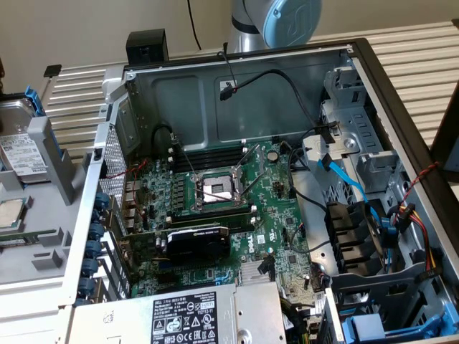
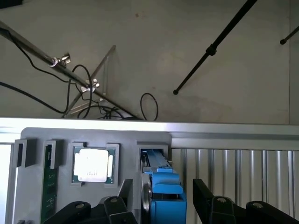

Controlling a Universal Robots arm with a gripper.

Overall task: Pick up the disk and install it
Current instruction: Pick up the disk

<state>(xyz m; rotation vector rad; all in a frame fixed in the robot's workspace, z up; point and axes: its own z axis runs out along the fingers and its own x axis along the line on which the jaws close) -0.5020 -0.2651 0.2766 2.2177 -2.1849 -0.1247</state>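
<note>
Disk [image 2: 163, 189]; silver metal, bright blue carrier

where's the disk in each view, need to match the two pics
Exterior view: the disk stands upright in the grey holder at the exterior view's left edge.
Wrist view: the disk is seen edge-on, blue carrier toward the camera, inside the open gripper.
Shared landmark: the processor chip, in the same holder beside the disk.

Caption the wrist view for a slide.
Open gripper poised at the blue-framed disk standing in its grey holder, chip alongside.
</note>
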